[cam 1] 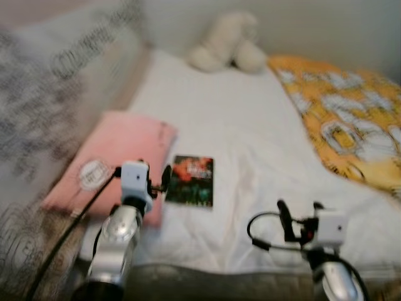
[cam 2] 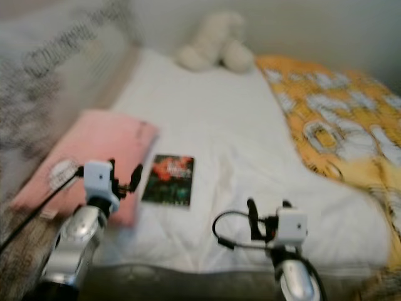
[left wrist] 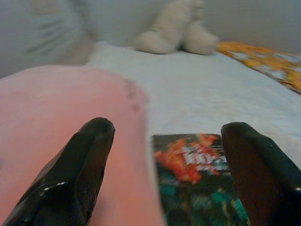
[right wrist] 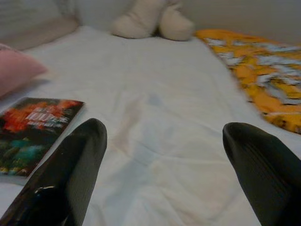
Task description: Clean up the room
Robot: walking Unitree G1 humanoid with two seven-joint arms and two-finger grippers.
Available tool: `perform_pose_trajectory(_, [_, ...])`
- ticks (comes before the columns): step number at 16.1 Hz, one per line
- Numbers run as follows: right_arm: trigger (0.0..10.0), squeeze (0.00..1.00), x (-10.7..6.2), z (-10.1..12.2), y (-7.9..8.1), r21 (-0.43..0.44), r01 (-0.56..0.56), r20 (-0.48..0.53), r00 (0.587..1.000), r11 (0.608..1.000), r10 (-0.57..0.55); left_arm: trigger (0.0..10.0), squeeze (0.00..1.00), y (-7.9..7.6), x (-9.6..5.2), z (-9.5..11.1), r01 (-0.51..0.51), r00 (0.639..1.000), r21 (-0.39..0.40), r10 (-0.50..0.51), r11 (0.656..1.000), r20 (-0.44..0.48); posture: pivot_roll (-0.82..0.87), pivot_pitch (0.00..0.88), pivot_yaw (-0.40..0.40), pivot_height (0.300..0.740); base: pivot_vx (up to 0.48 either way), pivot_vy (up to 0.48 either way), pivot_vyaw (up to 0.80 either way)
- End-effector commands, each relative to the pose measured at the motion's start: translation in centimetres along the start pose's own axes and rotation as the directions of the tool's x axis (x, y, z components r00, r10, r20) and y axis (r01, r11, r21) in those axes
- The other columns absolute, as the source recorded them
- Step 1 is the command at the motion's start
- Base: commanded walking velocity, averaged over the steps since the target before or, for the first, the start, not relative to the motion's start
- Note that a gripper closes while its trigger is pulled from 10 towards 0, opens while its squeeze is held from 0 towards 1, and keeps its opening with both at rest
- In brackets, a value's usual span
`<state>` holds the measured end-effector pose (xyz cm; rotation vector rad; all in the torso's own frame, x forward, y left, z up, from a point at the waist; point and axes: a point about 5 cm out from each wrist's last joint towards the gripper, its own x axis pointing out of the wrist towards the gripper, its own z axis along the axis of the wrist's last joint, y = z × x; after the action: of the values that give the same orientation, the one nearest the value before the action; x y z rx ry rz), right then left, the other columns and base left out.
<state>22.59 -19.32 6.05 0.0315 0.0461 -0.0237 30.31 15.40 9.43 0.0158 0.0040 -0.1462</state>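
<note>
Head views are blurring. The bed (cam 1: 250, 125) with its white sheet is lying ahead. A book (cam 1: 190, 180) with a red and dark cover is lying flat near the bed's near edge, toward its left side, just beside a pink pillow (cam 1: 119, 157) that is sitting along the left edge. A cream stuffed toy (cam 1: 229, 42) is resting at the far edge against the wall. An orange patterned blanket (cam 1: 351, 119) is covering the right side of the bed.

The left tool (cam 1: 156, 182) is hovering over the pillow's near corner, beside the book, fingers spread wide and gripping nothing. The right tool (cam 1: 299, 221) is hovering over bare sheet near the near edge, right of the book, fingers also spread wide and holding nothing. A patterned cushion (cam 1: 56, 81) is standing at the left.
</note>
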Motion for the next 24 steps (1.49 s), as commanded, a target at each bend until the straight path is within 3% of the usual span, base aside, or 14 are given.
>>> perform_pose_trajectory(1, [10.0, 0.00, 0.6, 0.5, -0.9, 0.071, 0.039, 0.043, 0.998, 0.997, -0.042, 10.0, 0.00, -0.1, 0.1, -0.8, -0.030, 0.999, -0.055, 0.028, 0.998, -0.042, 0.10, 0.000, -0.031, 0.740, 0.000, -0.480, 0.00])
perform_pose_trajectory(2, [10.0, 0.00, 0.6, 0.4, -1.0, 0.132, 0.058, 0.047, 0.997, 0.990, -0.065, 10.0, 0.00, -0.2, 0.0, -1.2, -0.041, 0.998, -0.079, 0.036, 0.996, -0.060, 0.09, 0.000, -0.030, 0.740, 0.000, -0.480, 0.00])
perform_pose_trajectory(5, [10.0, 0.00, 0.0, -0.7, -1.3, 0.105, 0.082, 0.021, 0.996, 0.991, -0.085, 10.0, 0.00, -0.8, 0.1, -1.5, -0.057, 0.995, -0.154, 0.043, 0.986, -0.092, 0.08, 0.000, -0.015, 0.740, 0.000, -0.480, 0.00])
perform_pose_trajectory(7, [10.0, 0.00, 0.2, -1.1, -0.7, 0.075, 0.049, 0.022, 0.998, 0.996, -0.051, 10.0, 0.00, -1.8, 0.3, -1.5, -0.002, 0.996, -0.096, -0.007, 0.995, -0.092, 0.08, 0.000, -0.001, 0.740, 0.000, 0.000, 0.00])
perform_pose_trajectory(10, [10.0, 0.00, 0.3, -1.3, -0.2, 0.068, 0.032, 0.026, 0.999, 0.997, -0.033, 10.0, 0.00, -1.4, 0.6, -1.5, 0.003, 0.995, -0.077, -0.011, 0.997, -0.102, 0.07, 0.000, 0.007, 0.740, 0.000, -0.320, 0.00])
perform_pose_trajectory(13, [10.0, 0.00, 0.3, -1.2, 0.0, 0.050, 0.019, 0.038, 0.999, 0.999, -0.021, 10.0, 0.00, -1.4, 0.9, -1.0, 0.030, 0.997, -0.005, -0.030, 1.000, -0.074, 0.07, 0.000, 0.009, 0.740, 0.000, -0.480, 0.00])
perform_pose_trajectory(16, [10.0, 0.00, 0.2, -1.3, -0.2, 0.031, 0.014, 0.032, 0.999, 0.999, -0.015, 10.0, 0.00, -1.4, 0.8, -1.4, 0.015, 0.996, -0.031, -0.018, 0.999, -0.087, 0.07, 0.000, 0.007, 0.740, 0.000, -0.475, 0.00])
perform_pose_trajectory(24, [10.0, 0.00, -0.5, -1.6, 0.1, 0.016, -0.002, 0.027, 1.000, 1.000, 0.001, 10.0, 0.00, -1.8, 0.5, -1.7, 0.029, 0.995, -0.001, -0.029, 1.000, -0.092, 0.06, 0.000, 0.008, 0.740, 0.000, -0.472, 0.00])
